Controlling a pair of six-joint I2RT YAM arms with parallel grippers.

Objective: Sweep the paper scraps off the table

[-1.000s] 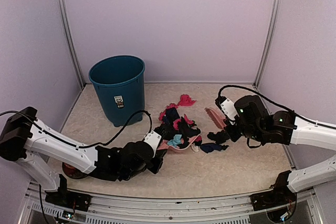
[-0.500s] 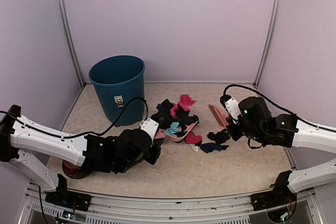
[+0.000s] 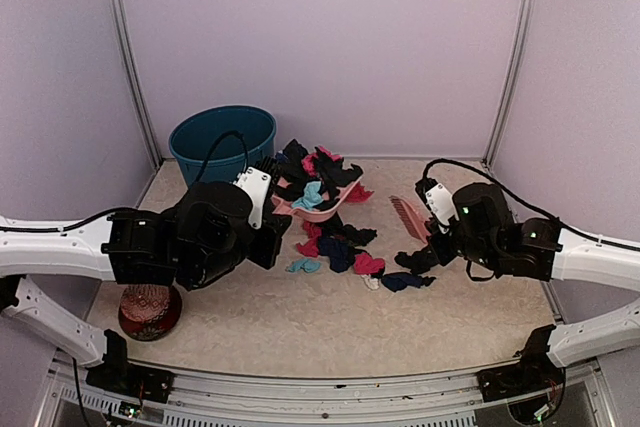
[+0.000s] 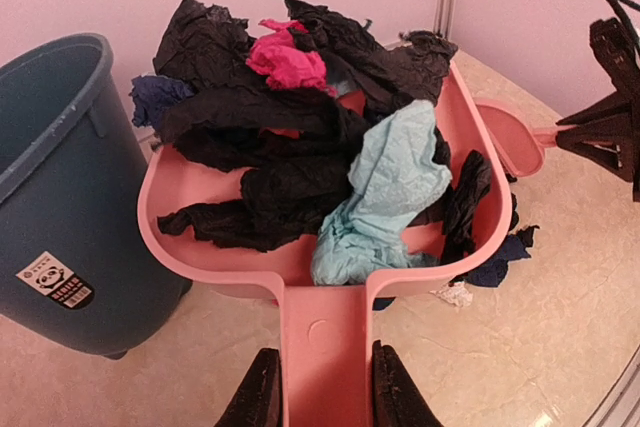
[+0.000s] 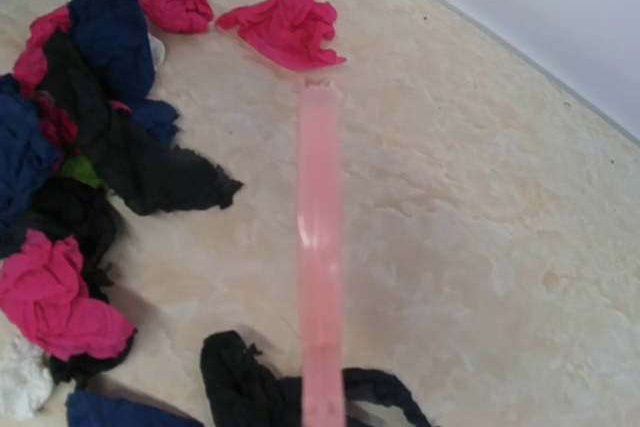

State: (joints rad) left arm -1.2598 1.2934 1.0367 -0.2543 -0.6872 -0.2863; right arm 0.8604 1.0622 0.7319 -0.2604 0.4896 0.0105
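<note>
My left gripper (image 4: pixel 320 392) is shut on the handle of the pink dustpan (image 4: pixel 172 190), with a finger on each side. The pan is held up off the table (image 3: pixel 440 317) beside the teal bin (image 3: pixel 215 137). It carries several paper scraps (image 4: pixel 270 127) in black, magenta and light teal. In the top view the loaded dustpan (image 3: pixel 312 213) hangs above more scraps (image 3: pixel 335 244) lying on the table. My right gripper (image 3: pixel 430 237) holds the pink brush (image 3: pixel 408 217) to the right of those scraps. Its fingers are hidden in the right wrist view, where the brush (image 5: pixel 320 247) shows edge-on above black, blue and magenta scraps (image 5: pixel 150 172).
The teal bin (image 4: pixel 60 177) stands at the back left, close to the pan's left rim. A red patterned ball in a bowl (image 3: pixel 150 309) sits near the front left under my left arm. Lilac walls and metal posts bound the table.
My left arm has lifted the dustpan with its load and carried it back and left toward the bin. Several scraps have stayed on the table. The right arm has barely moved.
</note>
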